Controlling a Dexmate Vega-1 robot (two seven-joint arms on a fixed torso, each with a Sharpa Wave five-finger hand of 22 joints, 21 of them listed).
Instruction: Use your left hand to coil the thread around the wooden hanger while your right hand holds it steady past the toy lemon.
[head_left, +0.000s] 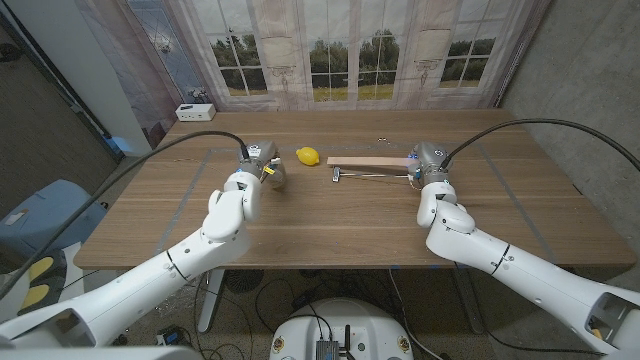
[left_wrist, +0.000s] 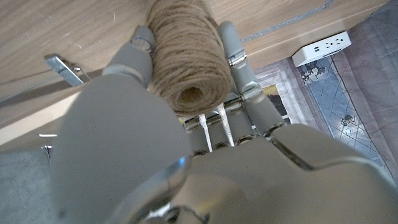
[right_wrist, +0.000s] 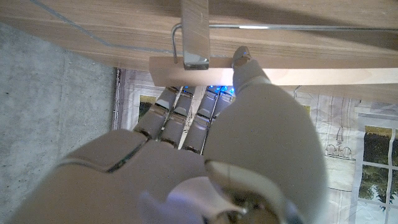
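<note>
My left hand reaches out over the table, just left of the lemon, its fingers wrapped around a ball of thread, tan and tightly wound with a hollow core facing my wrist. My right hand sits at the right end of the hanger, its fingers curled under the pale wooden bar and the thumb pressing on it. The hanger lies flat, right of the lemon, its metal hook pointing toward the windows.
</note>
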